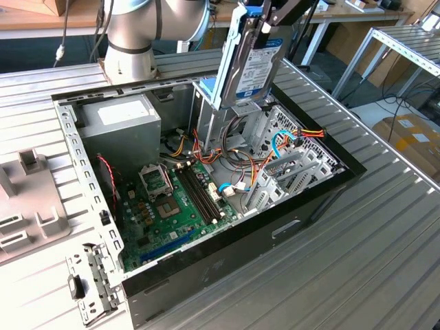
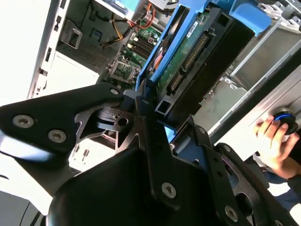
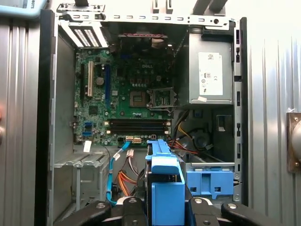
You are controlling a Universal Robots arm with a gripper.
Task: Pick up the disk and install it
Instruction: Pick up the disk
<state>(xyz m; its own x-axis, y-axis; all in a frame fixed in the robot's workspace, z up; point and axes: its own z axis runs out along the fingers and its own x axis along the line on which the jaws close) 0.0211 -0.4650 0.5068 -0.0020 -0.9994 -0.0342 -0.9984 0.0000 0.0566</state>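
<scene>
The disk point(image 1: 256, 63) hangs on edge above the open computer case point(image 1: 302, 206), silver with a white-and-blue label and a blue side bracket. My gripper point(image 1: 265, 22) is shut on its upper end. The disk's lower end is just over the grey metal drive cage point(image 1: 237, 117) at the back of the case. In the first wrist view the blue bracket of the disk point(image 3: 164, 181) sits between the black fingers point(image 3: 129, 207), above the cage with its light-blue latch point(image 3: 209, 181). In the second wrist view the disk's green circuit board point(image 2: 188, 52) shows, clamped by my gripper point(image 2: 155, 110).
Inside the case lie the green motherboard point(image 1: 168, 199), the grey power-supply box point(image 1: 120, 130) and loose coloured cables point(image 1: 275, 151). The arm's base point(image 1: 130, 41) stands behind the case. A person's hand point(image 2: 273, 136) rests on a knob beside the case. A grey fixture point(image 1: 27, 199) sits at the exterior view's left.
</scene>
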